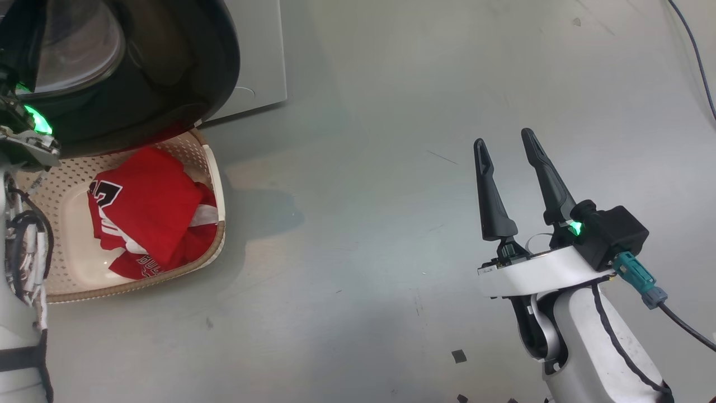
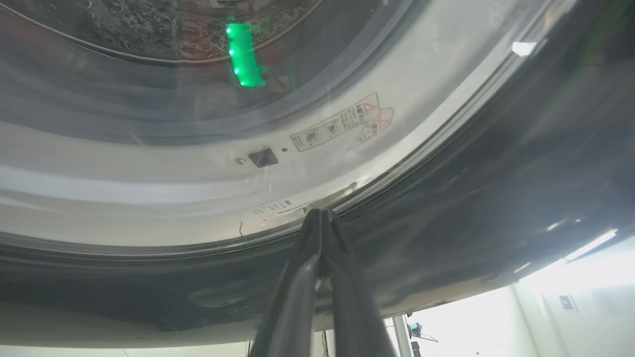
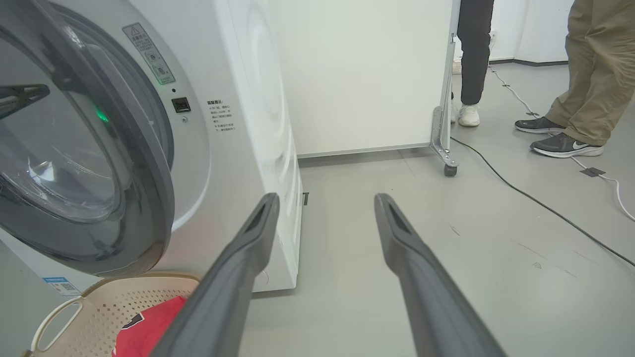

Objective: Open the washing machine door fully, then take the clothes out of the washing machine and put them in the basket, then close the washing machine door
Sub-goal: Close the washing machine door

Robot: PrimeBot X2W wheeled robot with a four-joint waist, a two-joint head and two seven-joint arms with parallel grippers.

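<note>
Washing machine: white front-loader on a grey floor; all places below are given from it.
Washing machine door: swung partway out from the machine's front, black rim around a bulging glass bowl.
Basket: on the floor just in front of the machine, partly beneath the door.
Clothes: red garment with white lettering, crumpled inside the basket, outside the machine.
Left gripper: left arm reaches up to the door; fingers pressed together, holding nothing, tips at the inner edge of the door's rim.
Right gripper: right forearm held low, well apart from the machine on its left; fingers spread wide, empty, above bare floor.
People: two pairs of legs standing beyond the machine.
</note>
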